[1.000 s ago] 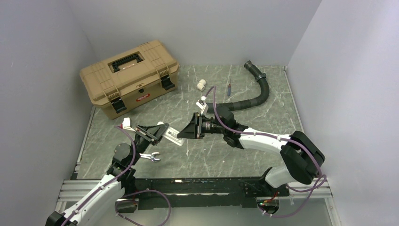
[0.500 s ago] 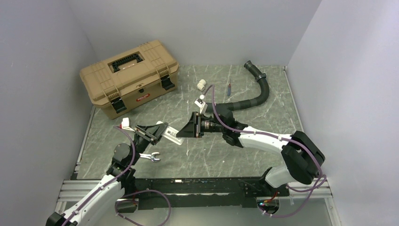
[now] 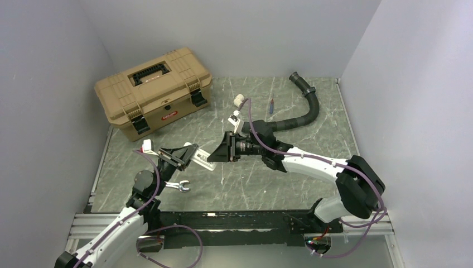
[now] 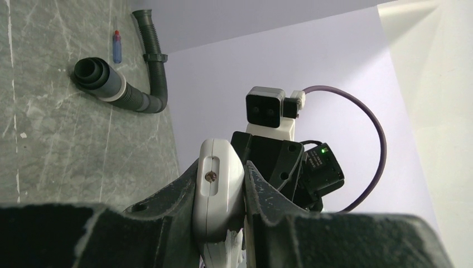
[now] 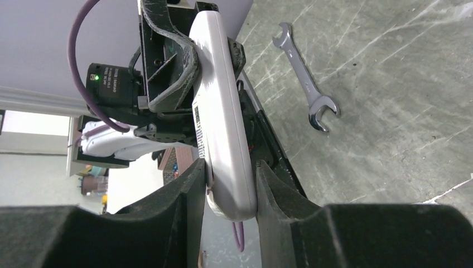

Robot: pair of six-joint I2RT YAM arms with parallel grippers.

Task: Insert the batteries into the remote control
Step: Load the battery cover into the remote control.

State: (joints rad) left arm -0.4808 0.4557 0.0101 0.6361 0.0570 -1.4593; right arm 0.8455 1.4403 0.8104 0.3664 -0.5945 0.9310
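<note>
The white remote control hangs above the table's left middle, held at both ends. My left gripper is shut on one end; in the left wrist view the remote control sits edge-on between the left gripper's jaws, a small screw showing in its end slot. My right gripper is shut on the other end; in the right wrist view the remote control runs from the right gripper up to the left gripper's black fingers. The batteries are out of view.
A tan toolbox stands at the back left. A silver wrench lies on the table below the left gripper. At the back lie a black corrugated hose, a white pipe fitting and a red-and-blue stick.
My right gripper and left gripper have both stayed nearly in place with the remote held between them.
</note>
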